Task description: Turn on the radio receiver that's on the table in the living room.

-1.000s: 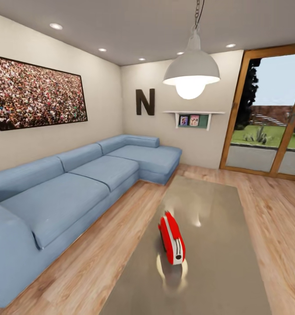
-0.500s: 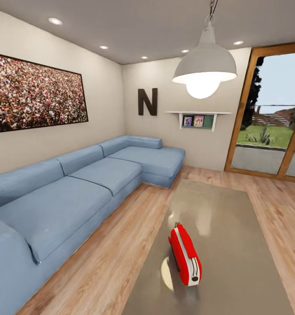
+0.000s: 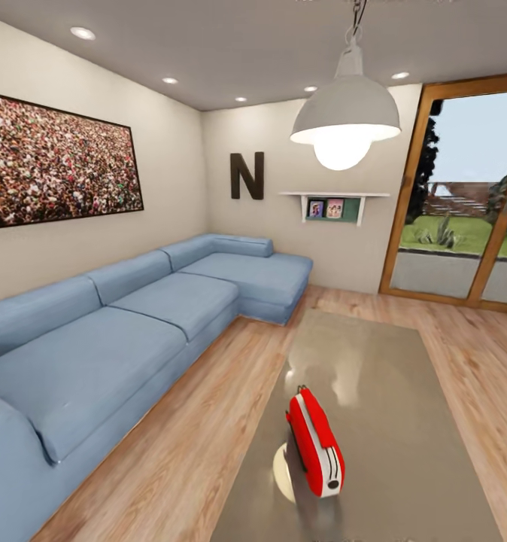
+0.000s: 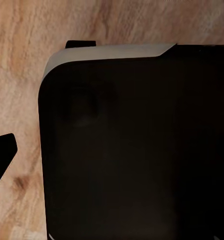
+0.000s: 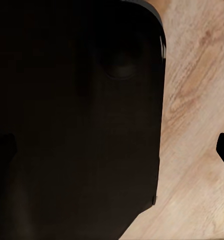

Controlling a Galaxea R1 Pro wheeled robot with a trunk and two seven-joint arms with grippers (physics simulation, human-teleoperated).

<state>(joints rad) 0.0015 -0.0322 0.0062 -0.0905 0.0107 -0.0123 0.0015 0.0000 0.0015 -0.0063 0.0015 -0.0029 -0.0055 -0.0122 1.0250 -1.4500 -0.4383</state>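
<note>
In the head view, past the blue sofa (image 3: 133,331), the radio receiver (image 3: 315,440) is being seen standing on the table (image 3: 404,421) near its left edge, its long axis running along the table's length, away from the robot. Which arm is nearer cannot be judged. In the wrist views a dark body (image 4: 141,145) over the wood floor (image 5: 196,125) is being shown, and whether the claws are open or closed cannot be told.

I see the bench (image 3: 389,391) stretching away from me over the light wood floor (image 3: 208,421), long and low, with a glossy grey-brown top that mirrors the lamp light. The red radio (image 3: 315,441) stands upright on it toward my end, nearer the bench's left edge, its narrow white-trimmed end turned to me. A round white reflection lies on the top just beside the radio. The blue sofa (image 3: 118,339) rests on the floor along the bench's left.
</note>
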